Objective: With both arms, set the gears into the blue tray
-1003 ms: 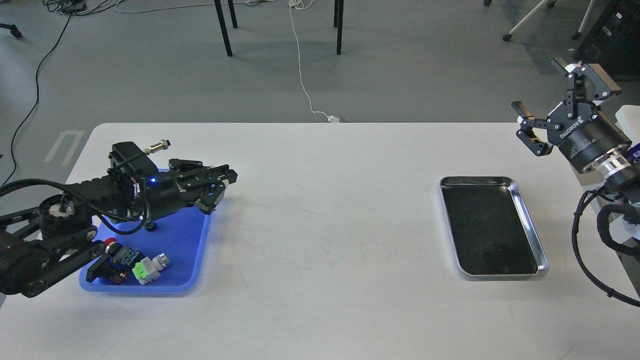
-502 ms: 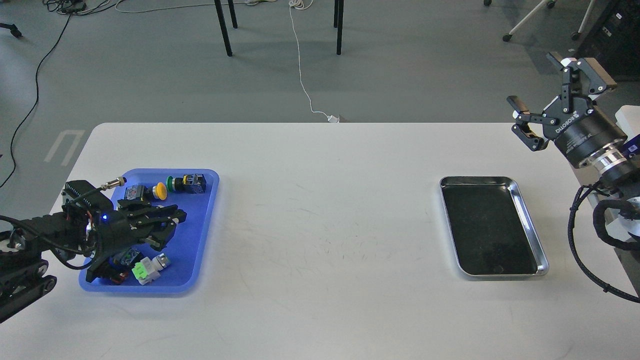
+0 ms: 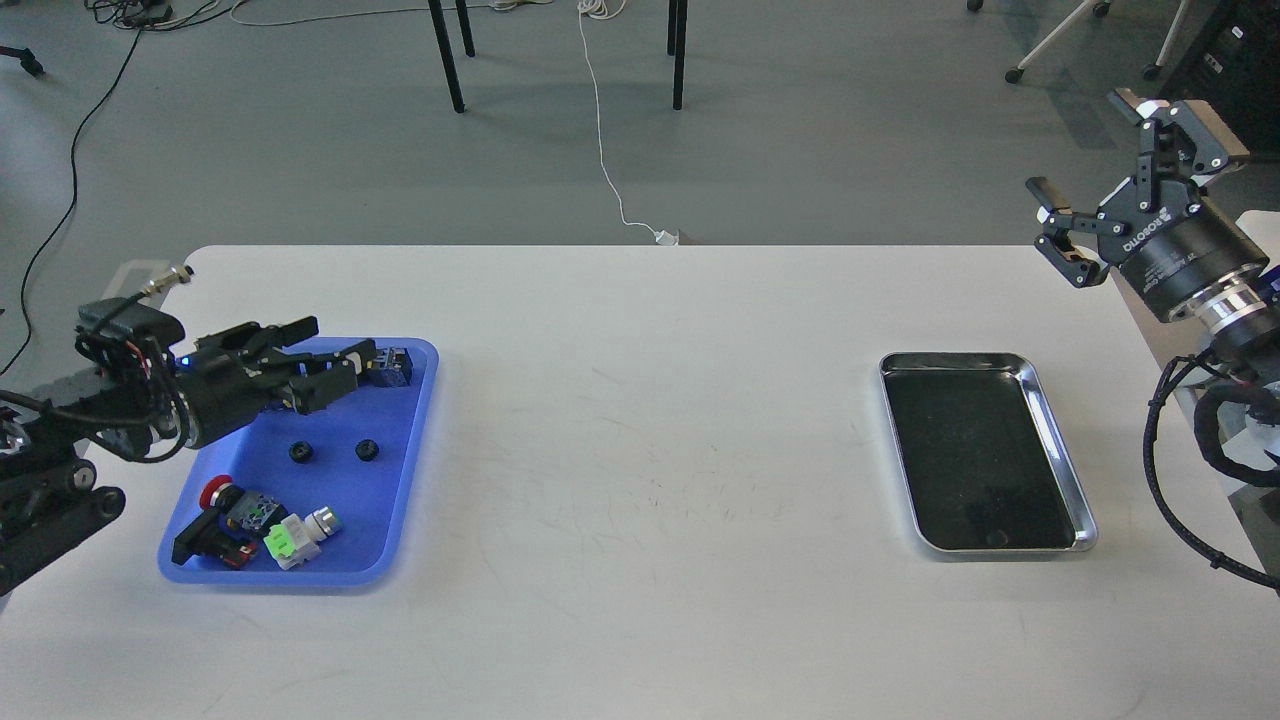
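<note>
Two small black gears (image 3: 300,452) (image 3: 367,450) lie side by side on the floor of the blue tray (image 3: 402,480), at the table's left. My left gripper (image 3: 338,342) hovers over the tray's far end, above and behind the gears. It is open, with nothing between its fingers. My right gripper (image 3: 1088,150) is held high past the table's far right corner. It is open and empty, far from the blue tray.
Push-button switches lie in the blue tray: a red-capped one (image 3: 215,495) and a green-and-white one (image 3: 295,535) at the near end, a dark blue one (image 3: 393,365) at the far end. A shiny steel tray (image 3: 1052,425) with a dark inside sits at the right.
My left arm has pulled back to the left, opening, and the two gears now show on the tray floor. My right gripper has shifted only slightly.
</note>
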Tool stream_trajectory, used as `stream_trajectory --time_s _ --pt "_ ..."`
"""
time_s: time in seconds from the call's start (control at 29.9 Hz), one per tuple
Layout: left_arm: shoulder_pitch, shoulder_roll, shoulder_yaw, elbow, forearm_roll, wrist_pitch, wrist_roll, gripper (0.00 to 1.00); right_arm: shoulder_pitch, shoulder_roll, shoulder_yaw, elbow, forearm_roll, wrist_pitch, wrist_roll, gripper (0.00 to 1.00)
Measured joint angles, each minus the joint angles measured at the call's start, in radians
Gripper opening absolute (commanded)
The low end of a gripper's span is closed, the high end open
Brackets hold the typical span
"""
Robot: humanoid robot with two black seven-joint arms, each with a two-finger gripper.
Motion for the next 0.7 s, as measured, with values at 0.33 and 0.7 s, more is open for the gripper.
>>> stream_trajectory --time_s 0.33,0.7 --pt "-0.217 -0.038 -0.044 0.002 -0.839 -0.135 0.021 0.98 0.054 0.110 0.151 -0.141 0.000 -0.106 0.000 0.99" --pt "-0.243 -0.222 -0.132 0.194 -1.508 -0.346 0.058 0.98 0.155 0.326 0.271 -0.394 0.033 -0.112 -0.203 0.99"
